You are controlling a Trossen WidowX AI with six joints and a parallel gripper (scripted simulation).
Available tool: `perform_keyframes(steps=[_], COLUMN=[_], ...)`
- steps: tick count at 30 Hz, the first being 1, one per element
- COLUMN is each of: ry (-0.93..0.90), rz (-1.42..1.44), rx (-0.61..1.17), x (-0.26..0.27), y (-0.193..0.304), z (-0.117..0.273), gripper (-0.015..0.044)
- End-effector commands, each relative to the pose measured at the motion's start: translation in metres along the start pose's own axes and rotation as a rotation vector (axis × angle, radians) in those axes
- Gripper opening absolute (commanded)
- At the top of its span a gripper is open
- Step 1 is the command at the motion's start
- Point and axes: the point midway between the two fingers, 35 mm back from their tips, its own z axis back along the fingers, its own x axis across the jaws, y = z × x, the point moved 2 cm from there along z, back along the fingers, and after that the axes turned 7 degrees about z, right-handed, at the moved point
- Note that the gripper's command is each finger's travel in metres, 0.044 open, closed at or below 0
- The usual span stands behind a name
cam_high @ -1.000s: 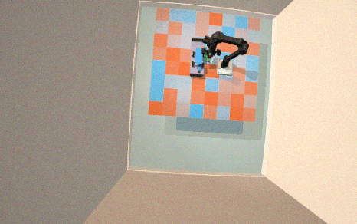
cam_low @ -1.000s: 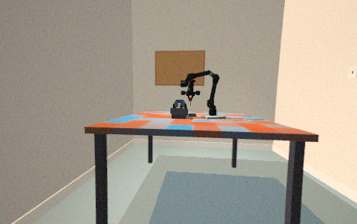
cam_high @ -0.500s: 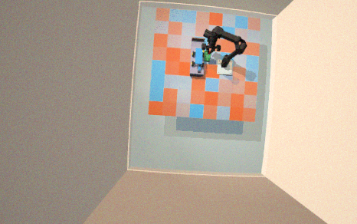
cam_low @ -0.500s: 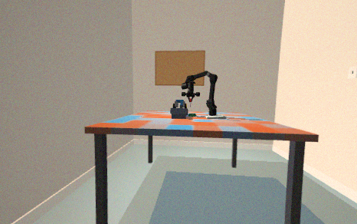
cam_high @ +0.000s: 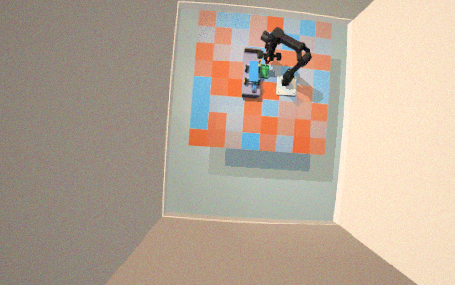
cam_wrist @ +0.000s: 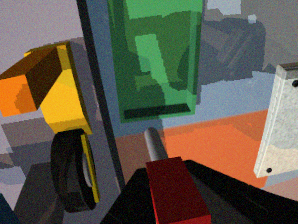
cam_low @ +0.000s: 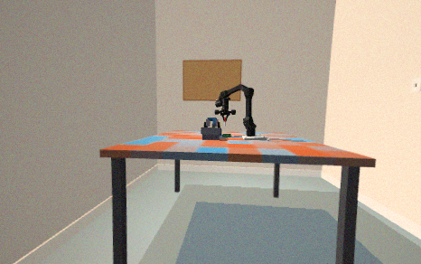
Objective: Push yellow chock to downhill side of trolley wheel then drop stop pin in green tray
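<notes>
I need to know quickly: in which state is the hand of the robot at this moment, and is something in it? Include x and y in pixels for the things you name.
Hand (cam_high: 268, 61) (cam_low: 225, 118) (cam_wrist: 164, 173): closed on the red-headed stop pin (cam_wrist: 179, 190), its grey shaft pointing away from the fingers.

The rectangular table (cam_high: 207, 137) (cam_low: 289, 159) bears an orange, light-blue and greyish-pink patchwork. The rectangular translucent tray (cam_high: 265, 71) (cam_low: 227, 136) (cam_wrist: 157, 60) is green. The stop pin (cam_wrist: 177, 192) has a red block head and a grey cylindrical shaft. The chock (cam_wrist: 65, 102) combines yellow with an orange handle.
</notes>
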Motion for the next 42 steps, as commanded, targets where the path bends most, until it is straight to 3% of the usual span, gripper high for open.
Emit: perform_keyframes(steps=[1,42], ry=[-0.001,-0.147], rz=[-0.031,-1.244], rx=[-0.009,-0.204], x=[-0.001,-0.001], y=[-0.002,0.011], z=[0.001,-0.001], gripper=[0.0000,0.0000])
